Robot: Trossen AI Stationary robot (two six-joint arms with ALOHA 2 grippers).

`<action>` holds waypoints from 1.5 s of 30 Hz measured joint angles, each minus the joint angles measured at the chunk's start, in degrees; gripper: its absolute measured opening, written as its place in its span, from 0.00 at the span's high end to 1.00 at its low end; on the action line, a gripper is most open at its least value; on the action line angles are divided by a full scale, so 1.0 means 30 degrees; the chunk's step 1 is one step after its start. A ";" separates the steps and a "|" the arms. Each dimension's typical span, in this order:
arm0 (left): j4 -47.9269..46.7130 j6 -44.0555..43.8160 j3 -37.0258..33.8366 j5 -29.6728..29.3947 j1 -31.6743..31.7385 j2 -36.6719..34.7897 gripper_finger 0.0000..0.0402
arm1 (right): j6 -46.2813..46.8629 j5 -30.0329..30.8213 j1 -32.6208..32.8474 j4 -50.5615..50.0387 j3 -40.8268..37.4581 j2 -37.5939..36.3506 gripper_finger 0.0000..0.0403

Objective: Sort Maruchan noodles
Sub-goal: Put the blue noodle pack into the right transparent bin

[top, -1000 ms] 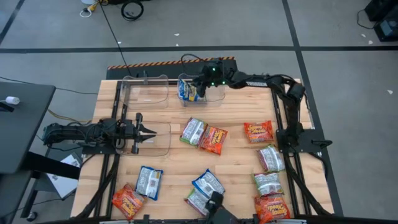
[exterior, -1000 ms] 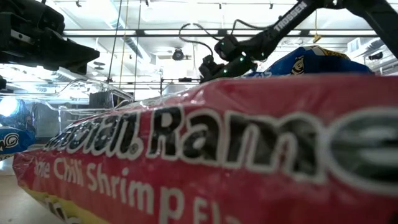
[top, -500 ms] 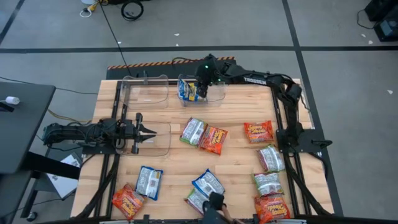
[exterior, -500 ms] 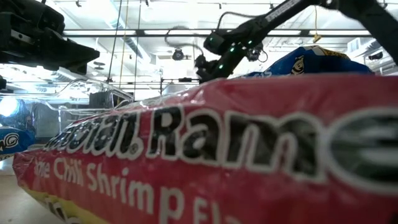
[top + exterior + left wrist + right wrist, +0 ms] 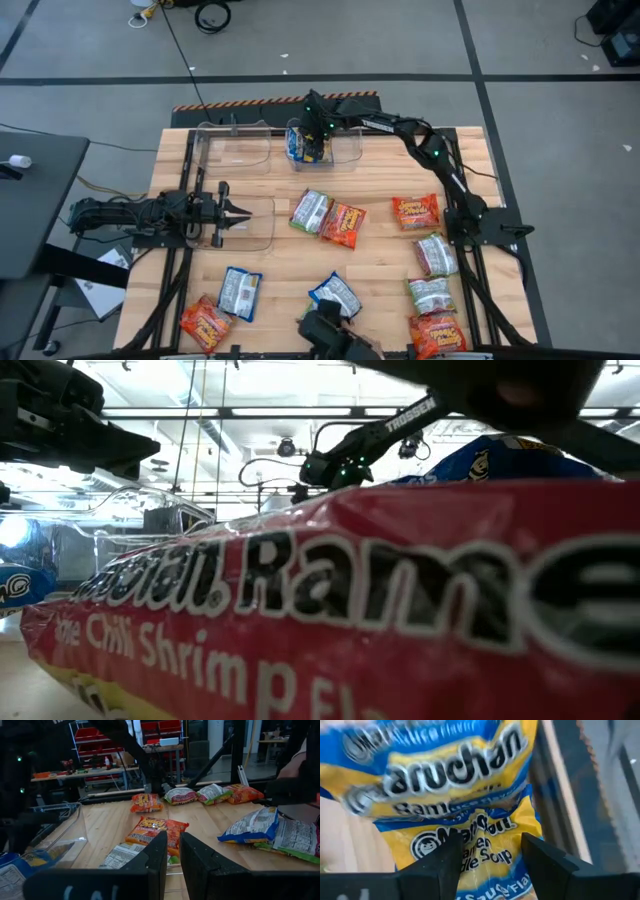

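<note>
Over the clear bin at the middle of the worktop's far edge, right tool hangs with fingers spread, gripping nothing. Directly beyond its fingertips, blue-and-yellow packets lie stacked in that bin; none sits between the fingers.

Left tool is held level at the worktop's left edge, over a second clear bin. Its fingers stand close, a narrow gap between them, nothing held.

A third clear bin sits at the far-left corner, just beside the first one.

Packets loose on the worktop:
- centre: green-and-white packet touching an orange-red packet.
- right side: orange-red packet, then two green-and-white packets toward the near edge, then an orange-red one at the near-right corner.
- near edge, middle: blue packet, partly covered by a dark object at the edge; what that object is cannot be told.
- near-left: pale blue-edged packet with an orange-red packet just beside it, toward the corner.

Low view is almost filled by a red packet lying against the lens.
</note>
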 joint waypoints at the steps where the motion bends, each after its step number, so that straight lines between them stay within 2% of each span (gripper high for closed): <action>1: 0.0007 0.0000 0.0004 0.0004 0.0000 0.0007 0.86 | -0.0224 -0.0138 -0.0004 -0.0062 0.0067 0.0089 0.50; 6: 0.0007 0.0000 0.0000 0.0000 0.0000 0.0000 0.86 | -0.2312 0.0292 0.0171 0.0204 0.0053 0.0272 0.64; 10: 0.0005 0.0000 0.0000 0.0007 0.0007 0.0002 0.86 | -0.3061 0.0700 0.0309 0.0444 0.0046 0.0287 0.89; 12: 0.0007 0.0000 0.0004 0.0000 0.0000 0.0000 0.86 | -0.2985 0.0356 0.0298 0.0338 0.0028 0.0188 0.97; 26: 0.0007 0.0000 0.0007 0.0007 0.0000 0.0000 0.86 | -0.2680 -0.2781 -0.1106 0.1551 0.0021 -0.2227 0.99; 30: 0.0007 0.0000 0.0001 0.0007 0.0006 0.0001 0.86 | -0.1756 -0.4449 -0.1372 0.3318 -0.1121 -0.2871 0.99; 35: 0.0007 0.0000 0.0003 0.0005 0.0000 0.0003 0.86 | 0.0024 -0.6745 -0.1381 0.8080 -0.4271 -0.4224 1.00; 39: 0.0007 0.0000 0.0000 0.0007 0.0002 0.0000 0.86 | 0.2654 -0.8280 -0.1295 1.3851 -0.8169 -0.5136 1.00; 42: 0.0007 0.0000 0.0000 0.0007 0.0007 0.0000 0.86 | 0.3957 -0.8420 -0.1138 1.6715 -1.0758 -0.5577 1.00; 45: 0.0007 0.0000 0.0004 0.0005 0.0005 0.0004 0.86 | 0.4431 -0.8255 -0.1031 1.7849 -1.2443 -0.5483 1.00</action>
